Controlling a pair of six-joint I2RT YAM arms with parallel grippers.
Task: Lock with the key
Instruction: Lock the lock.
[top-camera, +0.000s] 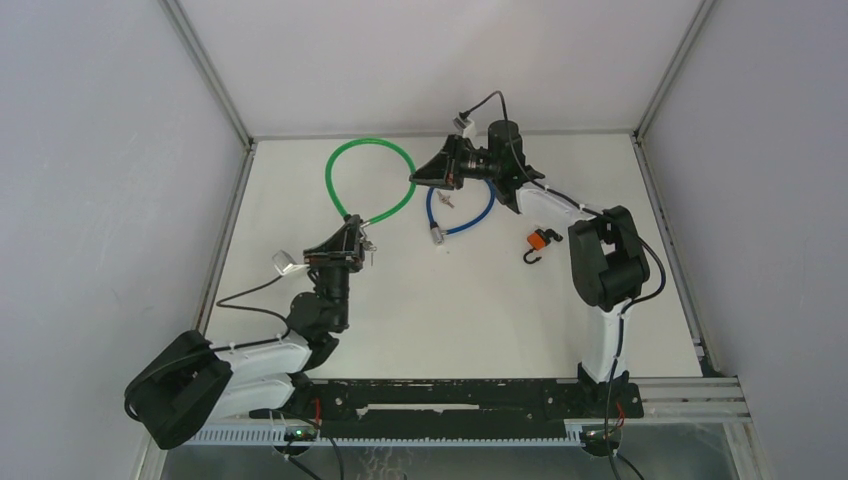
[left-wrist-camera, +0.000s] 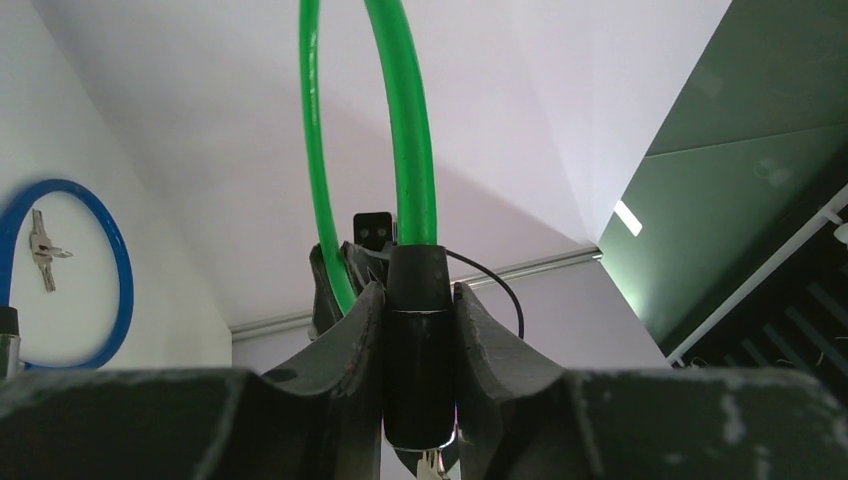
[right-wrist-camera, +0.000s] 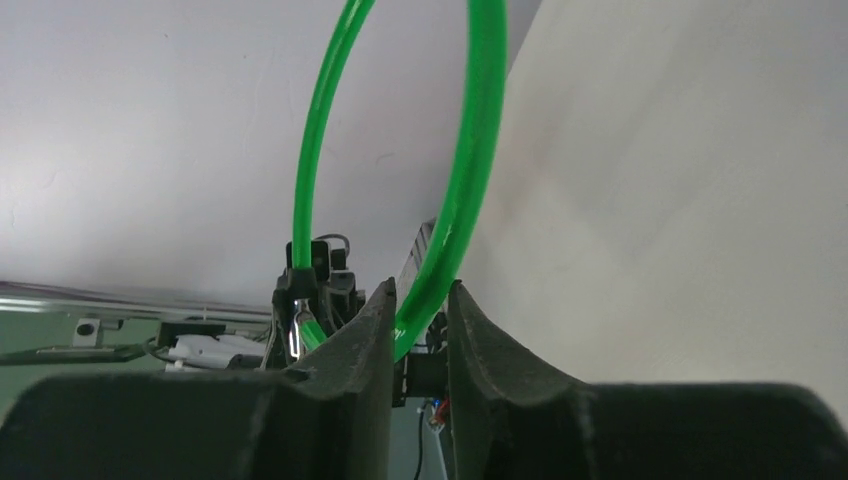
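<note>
A green cable lock (top-camera: 368, 180) is held up as a loop above the white table. My left gripper (top-camera: 353, 235) is shut on its black cylinder body (left-wrist-camera: 418, 340), and the green cable (left-wrist-camera: 405, 130) rises from the body's top. A silver key (left-wrist-camera: 432, 465) pokes out below the body. My right gripper (top-camera: 416, 176) is at the loop's right side. In the right wrist view the right gripper (right-wrist-camera: 420, 292) has its jaws slightly apart, with the green cable (right-wrist-camera: 470, 190) passing between the tips and a gap beside it. Beyond it the lock body and a silver piece (right-wrist-camera: 297, 325) show.
A blue cable lock (top-camera: 462, 212) with a bunch of keys (top-camera: 445, 200) inside its loop lies right of the green one; the blue lock (left-wrist-camera: 112, 262) also shows at the left in the left wrist view. A small orange and black hook (top-camera: 540, 241) lies near the right arm.
</note>
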